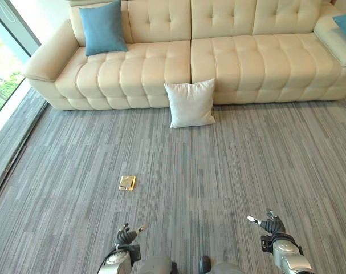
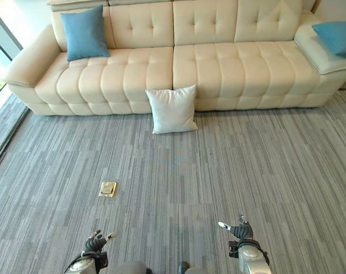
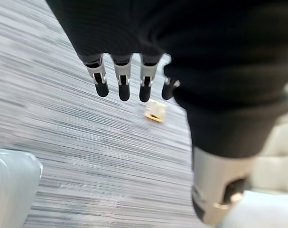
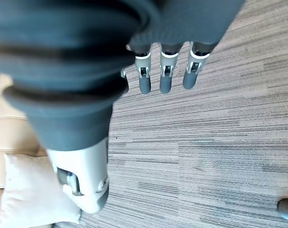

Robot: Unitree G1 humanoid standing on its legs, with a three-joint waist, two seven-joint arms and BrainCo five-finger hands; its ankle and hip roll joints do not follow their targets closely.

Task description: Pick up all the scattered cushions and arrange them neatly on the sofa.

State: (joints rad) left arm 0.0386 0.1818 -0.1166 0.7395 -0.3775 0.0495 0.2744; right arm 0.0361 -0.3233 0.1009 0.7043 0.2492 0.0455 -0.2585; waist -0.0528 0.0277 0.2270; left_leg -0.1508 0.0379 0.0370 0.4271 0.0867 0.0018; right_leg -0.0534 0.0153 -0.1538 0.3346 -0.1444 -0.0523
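Hands, left (image 1: 127, 234) and right (image 1: 271, 225), hang low over carpet (image 1: 218, 165), fingers relaxed, empty.

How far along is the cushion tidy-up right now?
Done: two blue cushions sit on the sofa, one at its left end, one at the right. In hand: nothing; the left hand and right hand are open. Left: the white cushion on the carpet, leaning against the sofa front.
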